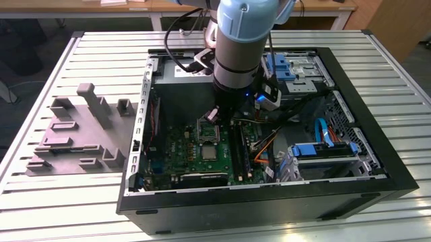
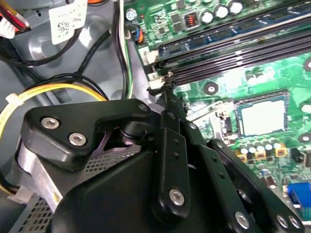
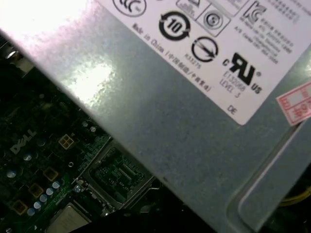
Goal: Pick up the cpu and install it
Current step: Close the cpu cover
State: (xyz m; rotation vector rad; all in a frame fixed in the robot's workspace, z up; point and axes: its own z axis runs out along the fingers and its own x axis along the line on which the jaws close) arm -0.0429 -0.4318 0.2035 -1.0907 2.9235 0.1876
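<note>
Your pincer (image 1: 214, 117) hangs inside the open computer case (image 1: 377, 166), above the motherboard (image 1: 176, 151); it is shut and holds nothing. The cpu (image 2: 261, 118) lies flat on the board, apart from it.

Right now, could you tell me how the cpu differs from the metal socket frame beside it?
The cpu is a solid pale square; the socket frame is a silver rim around a dark centre. The socket frame sits nearer the gripper than the cpu. Both sit on the motherboard.
</note>
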